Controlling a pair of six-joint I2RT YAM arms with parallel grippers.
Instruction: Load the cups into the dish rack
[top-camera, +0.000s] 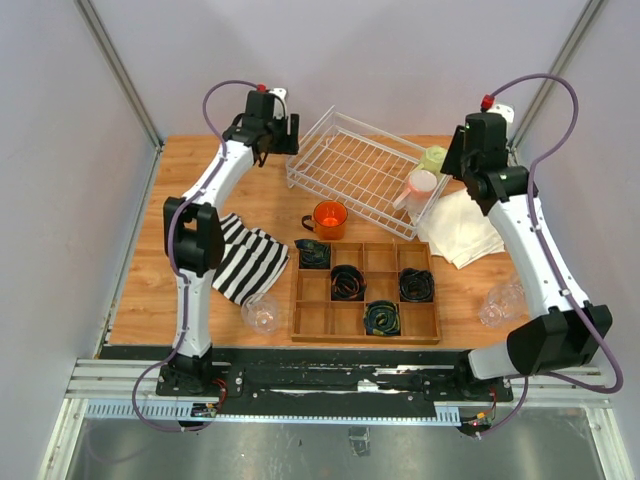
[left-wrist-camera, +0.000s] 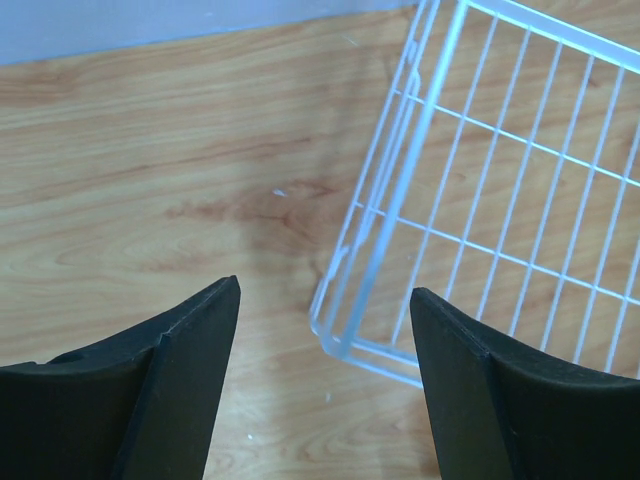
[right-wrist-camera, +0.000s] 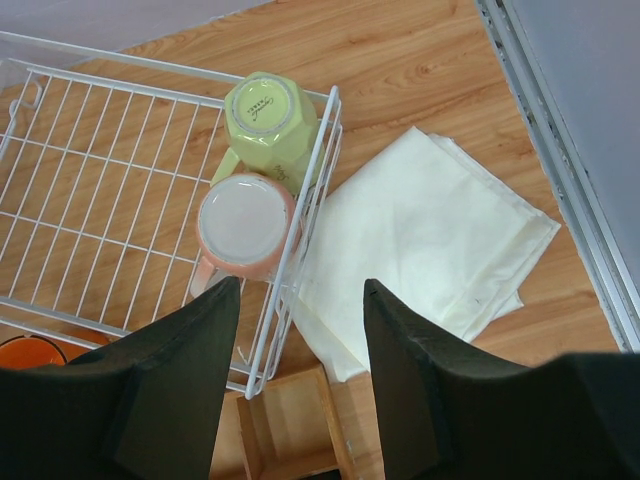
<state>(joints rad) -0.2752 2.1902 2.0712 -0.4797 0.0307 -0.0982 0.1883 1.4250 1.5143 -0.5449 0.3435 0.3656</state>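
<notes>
The dish rack (top-camera: 352, 168) sits at the far middle of the table (top-camera: 145, 285). Two cups stand mouth-down in its right end: the pale yellow-green mug (right-wrist-camera: 263, 112) in the corner and the white-pink mug (right-wrist-camera: 243, 222) touching it. The orange mug (top-camera: 329, 216) stands upright just outside the rack's near side, beside the wooden tray (top-camera: 310, 320). The left tumbler (top-camera: 262, 313) by the striped cloth (top-camera: 250, 262) and the right tumbler (top-camera: 500, 300) near the white cloth (top-camera: 460, 228) are well apart from the rack. Whether they stand or lie I cannot tell.

The right gripper (right-wrist-camera: 300, 295) hangs above the rack's right rim with its jaws apart, holding nothing. The left gripper (left-wrist-camera: 325, 300) is likewise spread and empty over the rack's left corner.

The orange mug looks like the sensible next cup. To do it well:
- Pinch its wall rather than the dark handle.
- Lift it clear of the low wire side.
- Turn it mouth-down like the others.
- Set it on open grid, away from the white-pink mug, so nothing gets knocked.
</notes>
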